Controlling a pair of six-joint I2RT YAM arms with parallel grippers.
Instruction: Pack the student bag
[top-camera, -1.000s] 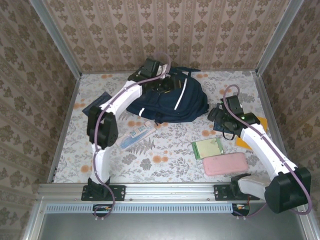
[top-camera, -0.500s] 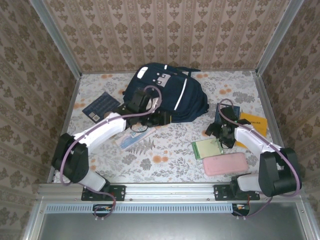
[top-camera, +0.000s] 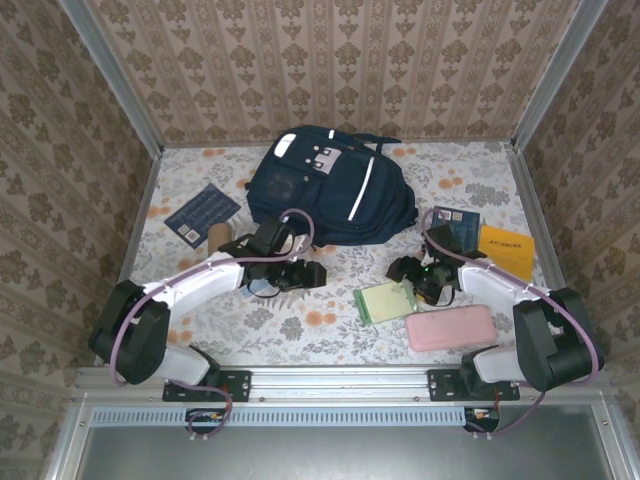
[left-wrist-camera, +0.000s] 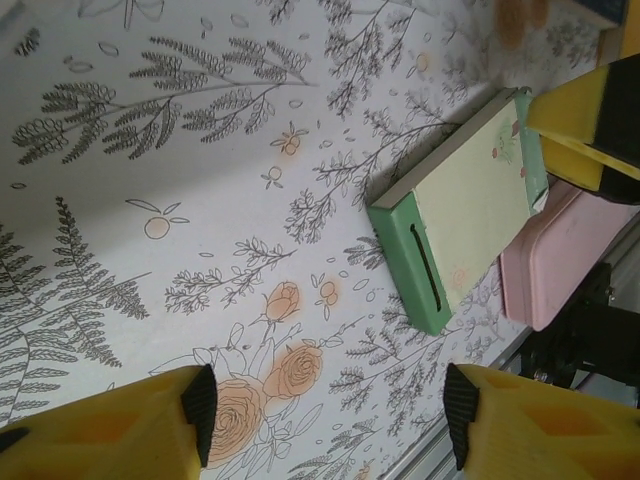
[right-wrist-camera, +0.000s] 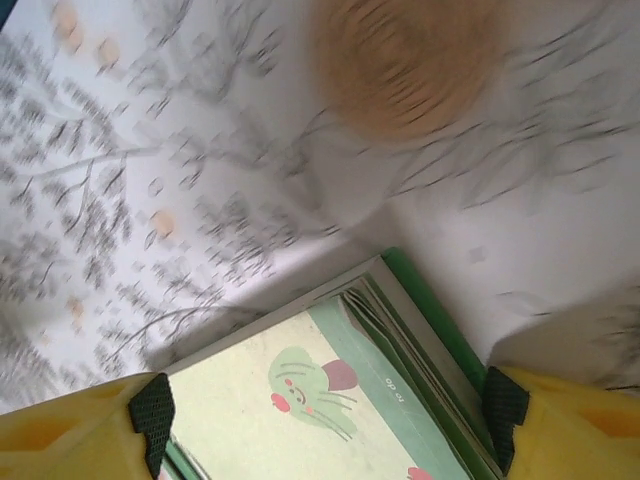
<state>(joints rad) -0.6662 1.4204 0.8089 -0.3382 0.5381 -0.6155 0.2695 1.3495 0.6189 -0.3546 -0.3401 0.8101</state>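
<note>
From my seat the flowered table (top-camera: 300, 335) carries one student bag (top-camera: 330, 185), navy with a white stripe, lying at the far middle near the back wall, close to both pincers. I count two arms, both bent low over the near half. The left gripper (top-camera: 308, 273) hangs just above the cloth in front of the bag; its wrist view shows the left gripper (left-wrist-camera: 325, 400) released, jaws spread with only the printed cloth between them. The right gripper (top-camera: 408, 270) sits at the far edge of the one green notebook (top-camera: 385, 302); in its own view the right gripper (right-wrist-camera: 320, 415) is spread wide, straddling a corner of that notebook (right-wrist-camera: 330, 400) without clamping it. I count one pink case (top-camera: 450, 327) near the front rail, one orange envelope (top-camera: 507, 250) at right, one blue book (top-camera: 460, 218) beside it, one dark booklet (top-camera: 203, 212) at left, and one cardboard tube (top-camera: 214, 237) just beside it.
</note>
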